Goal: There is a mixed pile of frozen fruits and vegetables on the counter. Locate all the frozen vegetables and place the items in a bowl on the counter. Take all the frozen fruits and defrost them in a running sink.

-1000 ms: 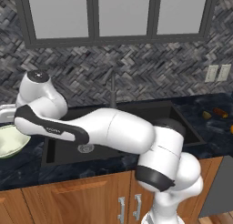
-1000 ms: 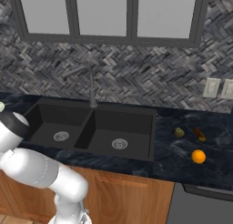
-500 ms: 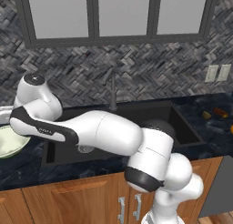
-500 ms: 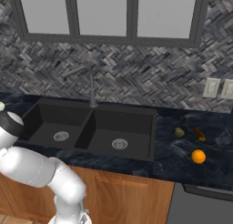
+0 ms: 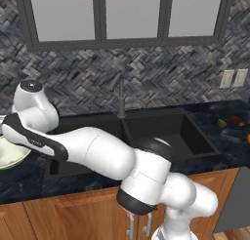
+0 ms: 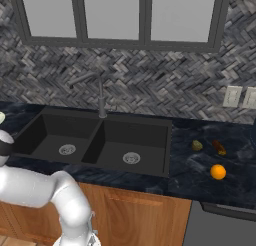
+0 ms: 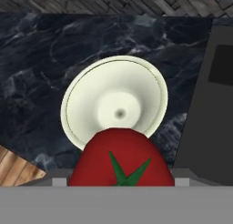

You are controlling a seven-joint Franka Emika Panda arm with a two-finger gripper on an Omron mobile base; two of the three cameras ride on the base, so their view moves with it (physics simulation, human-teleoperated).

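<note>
A red round item (image 7: pixel 120 159) with a green stalk sits right in front of the hand camera, with my gripper shut on it; it hides the fingertips. It hangs just above the near rim of the pale greenish-white bowl (image 7: pixel 86 95), which holds nothing else. The bowl (image 5: pixel 10 155) stands on the dark counter (image 7: pixel 36 59) left of the sink (image 6: pixel 95 140). On the counter right of the sink lie the orange ball (image 6: pixel 217 171), the yellowish-olive lump (image 6: pixel 197 145) and the dark brown oblong item (image 6: pixel 219 147).
A tall dark faucet (image 6: pixel 100 92) rises behind the divider of the black double sink, and no water shows. My arm (image 5: pixel 97 151) stretches across the left basin. The black sink lies right of the bowl in the hand view. Wooden cabinets run below the counter.
My arm has swung further left, toward the bowl. The items right of the sink have not moved.
</note>
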